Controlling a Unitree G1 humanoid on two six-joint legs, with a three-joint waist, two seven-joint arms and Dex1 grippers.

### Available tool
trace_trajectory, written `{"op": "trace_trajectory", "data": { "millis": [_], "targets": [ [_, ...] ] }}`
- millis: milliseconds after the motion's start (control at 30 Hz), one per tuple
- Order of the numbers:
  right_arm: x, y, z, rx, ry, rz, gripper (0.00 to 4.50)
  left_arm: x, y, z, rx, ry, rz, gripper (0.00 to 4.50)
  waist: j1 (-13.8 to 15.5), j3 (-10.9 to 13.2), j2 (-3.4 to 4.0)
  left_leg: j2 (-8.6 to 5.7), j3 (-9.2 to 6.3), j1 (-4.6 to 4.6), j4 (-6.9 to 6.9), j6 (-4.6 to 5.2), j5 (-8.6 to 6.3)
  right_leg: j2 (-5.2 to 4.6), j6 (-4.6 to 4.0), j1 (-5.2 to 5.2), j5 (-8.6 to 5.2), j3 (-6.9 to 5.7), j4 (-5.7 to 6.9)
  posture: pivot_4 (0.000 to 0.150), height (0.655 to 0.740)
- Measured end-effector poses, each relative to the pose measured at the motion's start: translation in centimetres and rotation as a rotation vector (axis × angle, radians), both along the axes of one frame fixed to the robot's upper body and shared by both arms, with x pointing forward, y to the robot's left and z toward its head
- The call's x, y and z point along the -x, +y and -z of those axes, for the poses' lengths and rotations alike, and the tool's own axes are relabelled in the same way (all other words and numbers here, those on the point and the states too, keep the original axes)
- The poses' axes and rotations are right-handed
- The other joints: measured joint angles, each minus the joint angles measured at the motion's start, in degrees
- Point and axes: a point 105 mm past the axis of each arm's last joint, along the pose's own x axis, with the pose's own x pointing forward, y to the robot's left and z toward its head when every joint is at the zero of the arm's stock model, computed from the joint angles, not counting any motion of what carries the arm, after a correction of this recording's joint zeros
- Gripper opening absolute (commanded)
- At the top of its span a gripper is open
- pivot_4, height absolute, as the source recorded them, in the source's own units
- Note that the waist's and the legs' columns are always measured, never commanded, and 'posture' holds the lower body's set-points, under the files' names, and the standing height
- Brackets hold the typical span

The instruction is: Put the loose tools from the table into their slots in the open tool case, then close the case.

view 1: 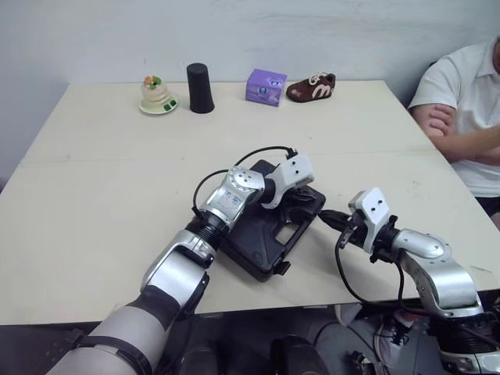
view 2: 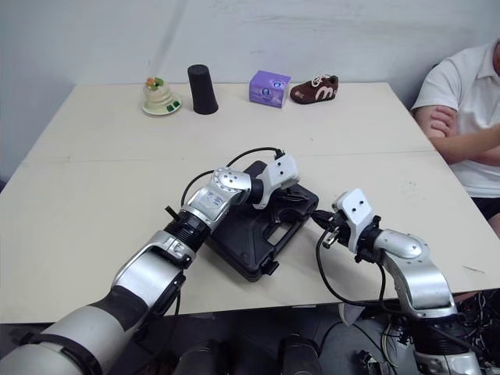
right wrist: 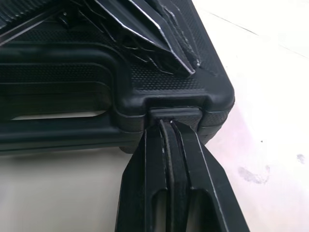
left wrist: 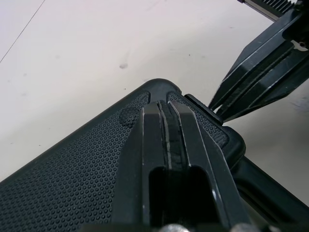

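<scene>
Closest in, the left gripper point(left wrist: 169, 102) lies flat on the case point(view 1: 262, 242), its fingers clenched together with nothing between them, tips near the lid's 1 o'clock corner. The case sits shut on the table point(view 1: 117, 172), at about 6 o'clock from the table's middle and near the front edge.

The right gripper point(right wrist: 166, 124) comes in from the case's 3 o'clock side. Its fingers are likewise pressed together and empty, and their tips touch the latch point(right wrist: 175, 114) on the case's edge, just beside the left gripper's tips.

With the lid down, stowing the tools looks finished, and the step in hand appears to be the closing itself: one arm bearing down on the lid while the other works the latch. Whether the latch has snapped home I cannot tell.

The next move likely calls for a firm, short push on the latch toward the case, at 9 o'clock. The left gripper should hold its pressure so the case neither slides nor springs open.
</scene>
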Motion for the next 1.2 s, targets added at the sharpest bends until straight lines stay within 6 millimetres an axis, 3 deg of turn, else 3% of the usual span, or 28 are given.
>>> {"op": "trace_trajectory", "data": {
  "millis": [233,633,1067,1200],
  "targets": [
    [-0.2,0.2,0.2,0.018,-0.004,0.002,0.00,-0.1,0.1,0.2,-0.007,-0.002,-0.009,0.01,-0.03,-0.03,-0.02,0.03,0.05,0.59,-0.43,-0.14,-0.04,0.05,-0.13,0.34,-0.06,0.10,-0.13,0.150,0.7400],
    [-1.6,-0.7,0.5,0.062,0.003,0.000,0.00,0.1,0.2,0.3,-0.006,-0.002,-0.001,0.01,0.07,-0.20,-0.06,0.02,0.06,0.61,-0.75,-0.29,0.06,0.05,-0.19,0.29,-0.03,0.08,-0.30,0.150,0.7400],
    [-0.7,0.3,0.0,0.073,0.063,-0.009,0.00,0.1,0.4,0.3,-0.028,-0.044,-0.008,0.01,-0.08,-0.25,-0.05,0.05,0.06,0.60,-0.87,-0.53,-0.02,0.06,-0.27,0.18,-0.04,0.14,-0.33,0.150,0.7400],
    [-0.2,-0.2,0.5,0.099,0.053,-0.008,0.00,0.4,0.3,0.0,-0.012,-0.059,0.002,0.01,0.31,-0.23,0.01,0.04,0.06,0.47,-0.92,-0.54,-0.03,0.05,-0.28,0.06,-0.04,0.13,-0.40,0.150,0.7400]
  ]
}}
